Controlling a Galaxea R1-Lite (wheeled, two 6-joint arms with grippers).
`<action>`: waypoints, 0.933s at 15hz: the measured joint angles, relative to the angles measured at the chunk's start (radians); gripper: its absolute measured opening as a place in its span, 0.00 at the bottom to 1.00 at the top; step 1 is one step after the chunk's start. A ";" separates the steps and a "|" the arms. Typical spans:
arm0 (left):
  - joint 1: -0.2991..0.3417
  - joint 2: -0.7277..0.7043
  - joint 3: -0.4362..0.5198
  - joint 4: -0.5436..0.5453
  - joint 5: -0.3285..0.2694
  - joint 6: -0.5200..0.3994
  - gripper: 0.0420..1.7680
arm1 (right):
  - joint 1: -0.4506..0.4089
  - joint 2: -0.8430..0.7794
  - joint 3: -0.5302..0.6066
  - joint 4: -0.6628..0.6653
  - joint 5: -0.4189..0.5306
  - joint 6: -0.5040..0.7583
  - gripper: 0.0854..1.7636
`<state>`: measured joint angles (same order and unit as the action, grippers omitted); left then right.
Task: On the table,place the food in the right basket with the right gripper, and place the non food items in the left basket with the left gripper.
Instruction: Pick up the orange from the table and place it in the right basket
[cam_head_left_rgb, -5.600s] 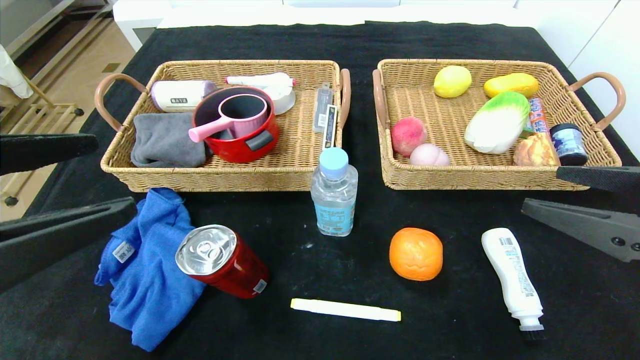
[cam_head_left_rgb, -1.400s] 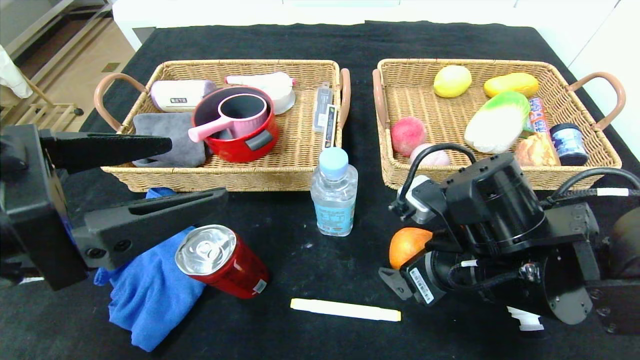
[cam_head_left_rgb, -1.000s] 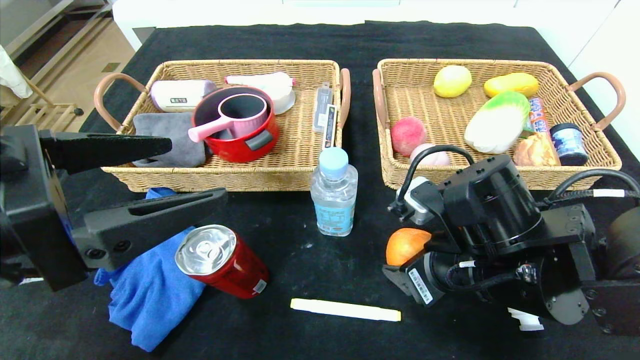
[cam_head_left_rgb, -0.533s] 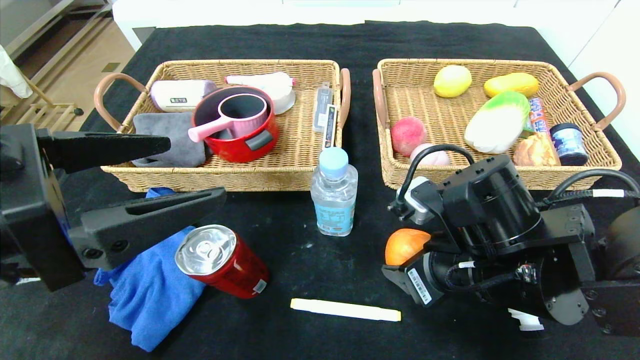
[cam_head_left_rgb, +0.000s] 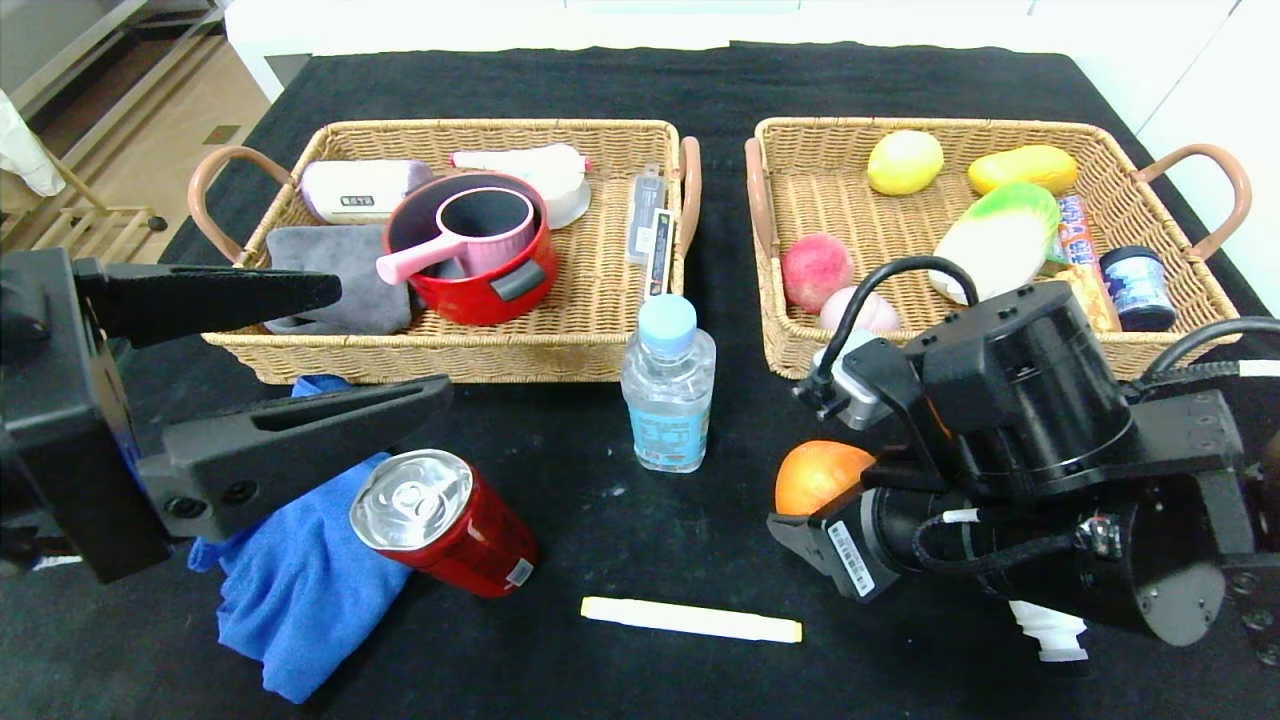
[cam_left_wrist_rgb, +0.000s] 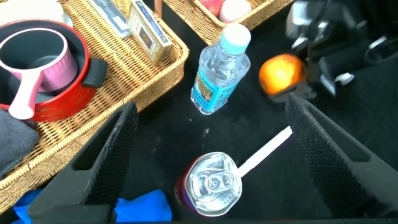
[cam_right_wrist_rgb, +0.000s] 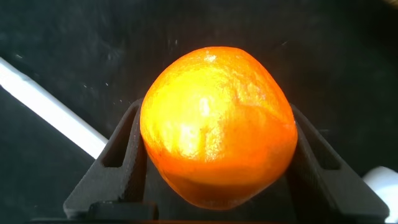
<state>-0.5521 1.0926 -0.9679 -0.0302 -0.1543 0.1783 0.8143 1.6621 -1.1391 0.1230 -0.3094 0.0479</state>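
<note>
My right gripper (cam_head_left_rgb: 815, 500) is shut on the orange (cam_head_left_rgb: 815, 474), which fills the right wrist view (cam_right_wrist_rgb: 217, 158) between the two black fingers, lifted a little off the black table in front of the right basket (cam_head_left_rgb: 800, 365). My left gripper (cam_head_left_rgb: 345, 340) is open and empty, above the blue cloth (cam_head_left_rgb: 290, 590) and red can (cam_head_left_rgb: 440, 520), in front of the left basket (cam_head_left_rgb: 400, 360). The left wrist view shows the can (cam_left_wrist_rgb: 211, 183), water bottle (cam_left_wrist_rgb: 217, 71), white marker (cam_left_wrist_rgb: 264, 152) and orange (cam_left_wrist_rgb: 281, 73) between its spread fingers.
The water bottle (cam_head_left_rgb: 668, 385) stands in front of the left basket's front right corner. The white marker (cam_head_left_rgb: 690, 620) lies near the front. A white squeeze bottle (cam_head_left_rgb: 1045, 630) is mostly hidden under my right arm. The left basket holds a red pot (cam_head_left_rgb: 500, 275); the right basket holds fruit and a cabbage (cam_head_left_rgb: 990, 245).
My right arm came in and closed on the orange, and over the last half second it has lifted it slightly up and to the right. My left gripper moved in earlier and now holds still.
</note>
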 joint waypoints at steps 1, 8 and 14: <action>0.000 0.000 0.000 0.000 0.000 0.000 0.97 | 0.000 -0.014 -0.007 0.000 -0.001 -0.001 0.71; 0.000 0.000 0.000 0.000 0.000 0.000 0.97 | -0.057 -0.110 -0.122 0.009 -0.002 -0.005 0.71; 0.000 0.000 0.000 0.000 0.000 0.000 0.97 | -0.245 -0.103 -0.245 0.003 0.001 -0.017 0.71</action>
<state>-0.5526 1.0926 -0.9679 -0.0302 -0.1538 0.1785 0.5696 1.5587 -1.3840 0.1264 -0.3087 0.0313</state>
